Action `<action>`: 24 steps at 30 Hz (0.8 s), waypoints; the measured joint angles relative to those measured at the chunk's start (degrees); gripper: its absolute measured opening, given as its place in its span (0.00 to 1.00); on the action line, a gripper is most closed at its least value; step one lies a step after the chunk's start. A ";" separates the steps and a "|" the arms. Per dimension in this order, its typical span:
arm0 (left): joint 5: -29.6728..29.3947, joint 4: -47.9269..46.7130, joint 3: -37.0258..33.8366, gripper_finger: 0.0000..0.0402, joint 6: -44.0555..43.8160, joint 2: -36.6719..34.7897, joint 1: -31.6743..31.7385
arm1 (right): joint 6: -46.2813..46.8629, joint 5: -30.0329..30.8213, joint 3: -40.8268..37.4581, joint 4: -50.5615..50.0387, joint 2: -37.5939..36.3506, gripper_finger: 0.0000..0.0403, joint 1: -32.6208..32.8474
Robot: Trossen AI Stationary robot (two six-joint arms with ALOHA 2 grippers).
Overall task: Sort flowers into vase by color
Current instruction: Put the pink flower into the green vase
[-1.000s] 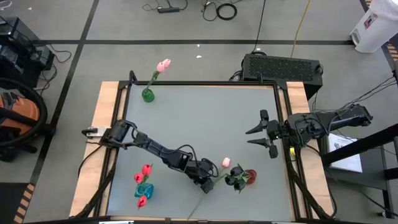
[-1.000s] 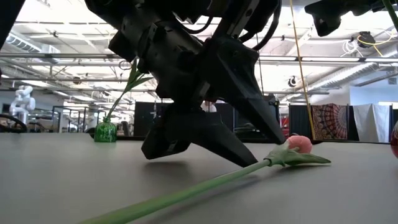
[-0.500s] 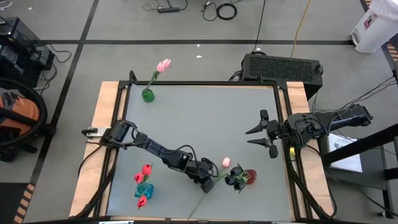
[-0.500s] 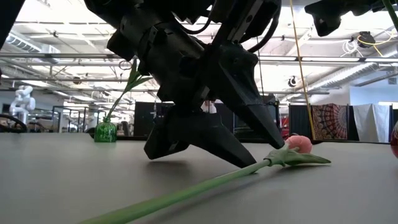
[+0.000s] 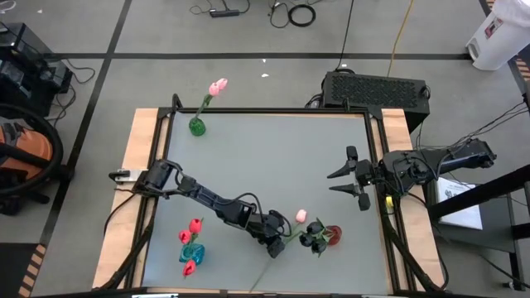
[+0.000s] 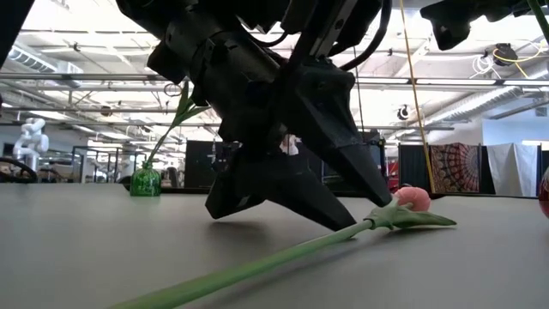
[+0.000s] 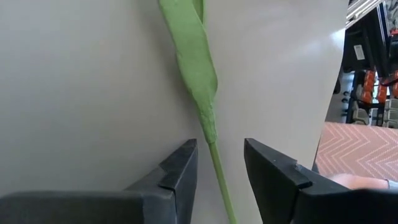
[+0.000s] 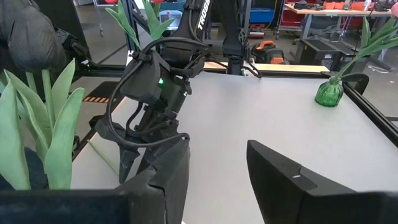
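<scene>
Presently on the grey table (image 5: pixel 273 157): one loose pink tulip (image 5: pixel 301 216), lying flat near the front edge, head pointing toward the right arm's side and its thin green stem (image 6: pixel 257 268) trailing off toward the front of the table. The left gripper (image 5: pixel 277 241) is lowered over that stem, fingertips at or just above the tabletop in the low view, jaws spread with a finger on each side; this posture reads as a setup for a pinch, since a stem lying flat can only be taken by straddling it from above. In the left wrist view the stem runs up through the gap between the two dark fingers (image 7: pixel 180 174), nearer to one of them, touching neither as far as can be seen, and the folded leaf (image 7: pixel 196 56) lies just beyond the tips. Nothing is gripped yet. Also listed: a green vase (image 5: pixel 197 127) at the far left corner holding two pink tulips, the likely destination for this flower by colour; a teal vase (image 5: pixel 193 252) at the near left with red tulips; a cluster of black tulips (image 5: pixel 315 237) with something red just beside the loose flower's head, its holder not clear. The right gripper (image 5: pixel 352 177) waits at the right side of the table, well apart, jaws spread and empty.
</scene>
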 joint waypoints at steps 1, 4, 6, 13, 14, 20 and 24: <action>0.00 0.00 0.00 0.34 0.15 0.00 0.00 | -0.02 0.00 0.00 0.00 0.00 0.38 0.00; 0.00 0.00 0.00 0.28 0.30 0.00 0.00 | 0.00 0.00 0.00 0.00 0.01 0.38 0.00; 0.06 0.00 0.00 0.23 0.31 0.00 0.00 | 0.00 0.00 0.00 0.00 0.01 0.38 0.00; 1.75 0.17 0.00 0.02 2.88 0.00 0.00 | 0.00 0.00 0.00 0.00 0.01 0.38 0.00; 1.87 0.17 0.00 0.02 3.15 0.00 0.00 | -0.01 0.00 0.00 0.00 -0.01 0.38 0.00; 2.10 0.17 0.00 0.01 4.30 0.00 0.00 | -0.02 0.00 0.00 0.00 -0.01 0.38 0.00; 2.10 0.17 0.02 0.01 5.12 0.00 0.30 | -0.02 0.00 0.00 0.00 0.01 0.38 0.00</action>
